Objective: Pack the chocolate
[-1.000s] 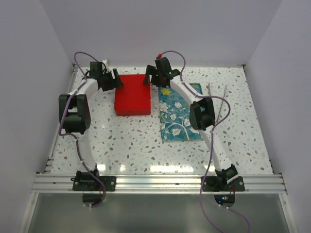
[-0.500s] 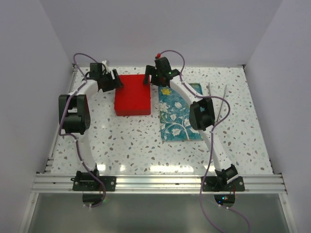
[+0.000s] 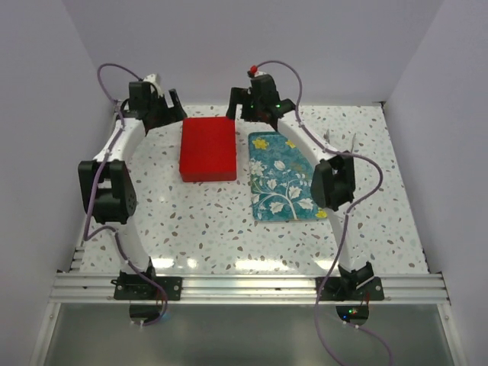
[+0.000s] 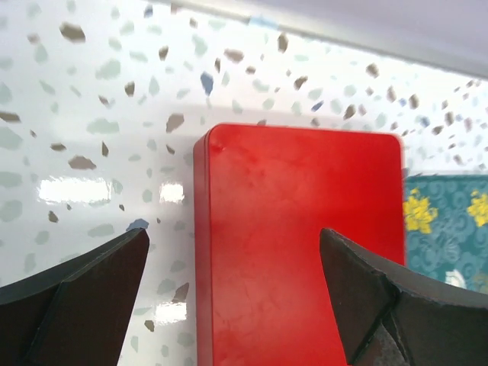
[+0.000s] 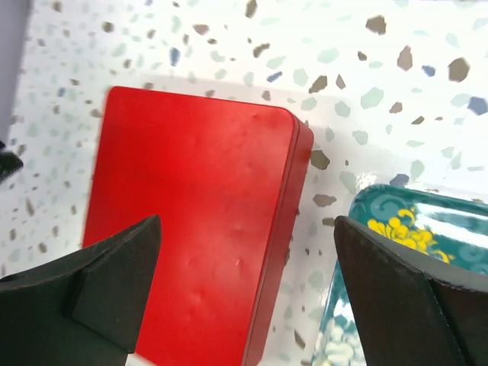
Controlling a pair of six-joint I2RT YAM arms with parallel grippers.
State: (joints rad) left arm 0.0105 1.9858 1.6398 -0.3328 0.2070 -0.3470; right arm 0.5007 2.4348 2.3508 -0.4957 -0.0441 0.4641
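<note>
No chocolate shows in any view. A shut red box (image 3: 207, 149) lies flat on the speckled table, its lid (image 4: 297, 198) smooth and unbroken. My left gripper (image 3: 162, 108) hangs open above the box's far left corner, with nothing between its fingers (image 4: 234, 236). Over the far right corner my right gripper (image 3: 245, 105) is also open and empty, its jaws (image 5: 248, 221) spanning the box's right edge. Neither gripper touches the box.
A teal tray (image 3: 280, 177) with a white and yellow flower print lies just right of the red box, a narrow strip of table between them (image 5: 404, 229). The back wall rises close behind both grippers. The side walls close in the table.
Both grippers have lifted off the red box's far corners and drawn back toward the wall, their jaws wider. The right arm has swung partly off the teal tray, more of which now shows.
</note>
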